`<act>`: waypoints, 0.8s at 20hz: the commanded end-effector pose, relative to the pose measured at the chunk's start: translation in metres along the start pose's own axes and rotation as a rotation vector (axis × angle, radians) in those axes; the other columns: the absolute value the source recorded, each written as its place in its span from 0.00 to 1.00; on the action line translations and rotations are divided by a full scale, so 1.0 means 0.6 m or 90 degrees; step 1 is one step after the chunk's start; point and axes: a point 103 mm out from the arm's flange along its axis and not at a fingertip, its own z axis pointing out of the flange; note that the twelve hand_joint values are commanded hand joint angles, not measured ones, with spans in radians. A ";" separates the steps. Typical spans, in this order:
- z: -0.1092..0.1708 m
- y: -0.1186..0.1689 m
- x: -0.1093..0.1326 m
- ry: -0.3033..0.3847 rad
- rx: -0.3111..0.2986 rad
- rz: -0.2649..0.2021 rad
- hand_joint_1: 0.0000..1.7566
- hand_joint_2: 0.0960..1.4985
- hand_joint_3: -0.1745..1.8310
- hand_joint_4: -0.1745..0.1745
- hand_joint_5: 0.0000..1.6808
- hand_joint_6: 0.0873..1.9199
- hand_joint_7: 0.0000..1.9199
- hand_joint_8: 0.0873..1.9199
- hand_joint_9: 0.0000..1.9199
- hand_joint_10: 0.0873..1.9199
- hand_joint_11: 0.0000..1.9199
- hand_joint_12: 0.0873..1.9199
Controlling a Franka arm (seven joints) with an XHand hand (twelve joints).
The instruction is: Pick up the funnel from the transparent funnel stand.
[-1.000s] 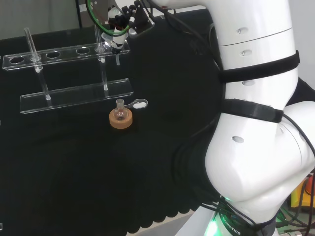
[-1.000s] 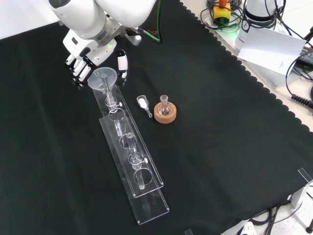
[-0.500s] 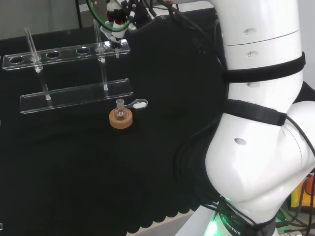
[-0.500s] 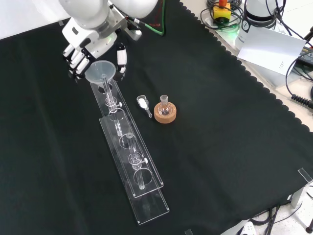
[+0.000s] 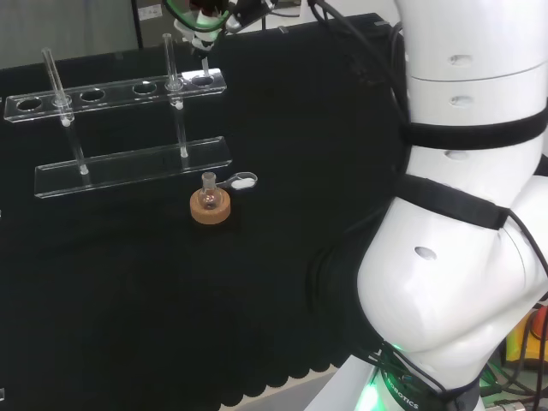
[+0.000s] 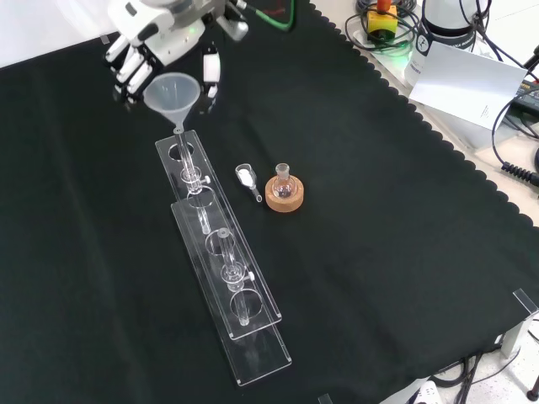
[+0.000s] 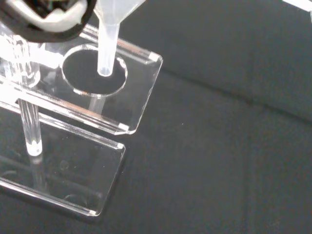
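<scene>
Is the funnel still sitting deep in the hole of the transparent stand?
No, the funnel is lifted in the hand, and in the wrist view its stem tip hangs above the end hole of the stand.

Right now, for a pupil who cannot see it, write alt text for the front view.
The hand holds a clear funnel lifted above the end hole of a clear stand, its stem tip just over the top plate. The stand runs down the black cloth; right of it lie a small scoop and a little flask on a cork ring.
</scene>
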 end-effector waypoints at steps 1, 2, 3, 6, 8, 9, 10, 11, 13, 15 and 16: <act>-0.044 -0.083 -0.031 -0.004 -0.027 0.030 0.49 0.40 0.38 0.44 0.40 0.50 0.15 0.35 0.43 0.28 0.15 0.71; -0.050 -0.096 -0.034 -0.008 -0.028 0.038 0.49 0.40 0.38 0.43 0.40 0.50 0.15 0.35 0.44 0.28 0.16 0.71; -0.054 -0.109 -0.036 -0.008 -0.030 0.043 0.49 0.40 0.38 0.43 0.40 0.50 0.15 0.35 0.45 0.28 0.16 0.71; -0.064 -0.157 -0.035 -0.009 -0.036 0.057 0.49 0.40 0.38 0.43 0.40 0.50 0.16 0.35 0.46 0.29 0.17 0.70; -0.066 -0.183 -0.035 -0.005 -0.036 0.060 0.49 0.40 0.38 0.43 0.40 0.50 0.16 0.35 0.46 0.28 0.17 0.70; -0.065 -0.194 -0.036 -0.003 -0.037 0.061 0.49 0.40 0.38 0.43 0.40 0.50 0.16 0.35 0.46 0.28 0.18 0.69; -0.064 -0.207 -0.036 -0.002 -0.038 0.061 0.49 0.40 0.38 0.43 0.40 0.50 0.16 0.35 0.47 0.28 0.18 0.69; -0.063 -0.219 -0.034 0.000 -0.040 0.061 0.49 0.40 0.38 0.43 0.40 0.50 0.16 0.35 0.47 0.28 0.18 0.69; -0.059 -0.244 -0.027 0.001 -0.042 0.061 0.49 0.40 0.38 0.43 0.40 0.50 0.16 0.35 0.47 0.28 0.18 0.69; -0.053 -0.273 -0.016 0.004 -0.043 0.060 0.49 0.40 0.38 0.43 0.40 0.50 0.16 0.35 0.47 0.28 0.18 0.69; -0.050 -0.285 -0.010 0.004 -0.041 0.059 0.49 0.40 0.38 0.43 0.40 0.50 0.16 0.35 0.47 0.28 0.18 0.69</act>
